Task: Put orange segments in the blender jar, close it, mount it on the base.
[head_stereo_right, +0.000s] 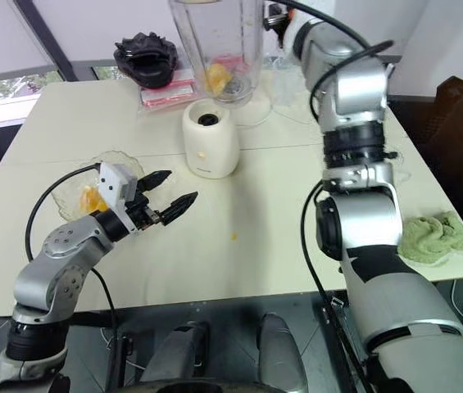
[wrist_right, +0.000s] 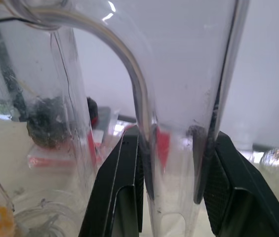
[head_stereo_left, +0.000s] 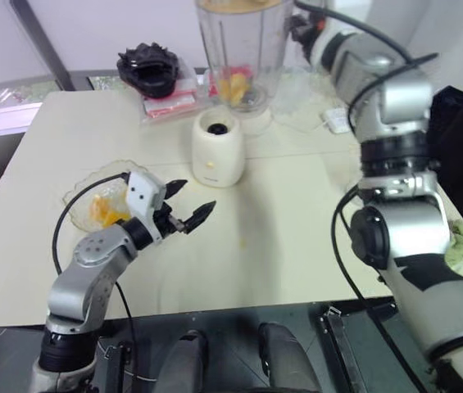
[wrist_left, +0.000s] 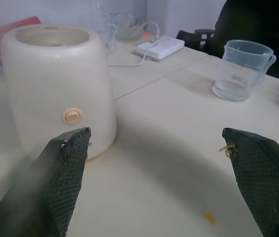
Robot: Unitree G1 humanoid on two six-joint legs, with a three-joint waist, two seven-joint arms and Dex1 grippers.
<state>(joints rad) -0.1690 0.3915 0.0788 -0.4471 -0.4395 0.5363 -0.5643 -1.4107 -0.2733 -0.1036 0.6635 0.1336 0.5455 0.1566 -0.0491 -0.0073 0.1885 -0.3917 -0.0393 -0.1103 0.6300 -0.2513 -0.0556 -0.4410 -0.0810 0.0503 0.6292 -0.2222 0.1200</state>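
– Cream worktop [head_stereo_left: 297, 246], I see. Where on it is the blender jar [head_stereo_left: 239, 41]?
– At the far side, upright, just behind the white base [head_stereo_left: 218, 147], not mounted. Orange segments [head_stereo_left: 235, 86] lie in its bottom.
– What has hold of it?
– The right gripper [wrist_right: 171, 163]. Its wrist view makes it plain: two black fingers pinch the clear handle from either side.
– And the left gripper [head_stereo_left: 198, 195]?
– Spread wide, empty, hovering near the glass dish [head_stereo_left: 79, 192] of orange pieces [head_stereo_left: 104, 211].
– Anything further out?
– A bumpy black object [head_stereo_left: 151, 67] lies on a red packet [head_stereo_left: 174, 102], far left. The left wrist view adds a clear measuring cup [wrist_left: 240, 69]. The right eye view adds a green cloth [head_stereo_right: 432, 233] at the right edge.
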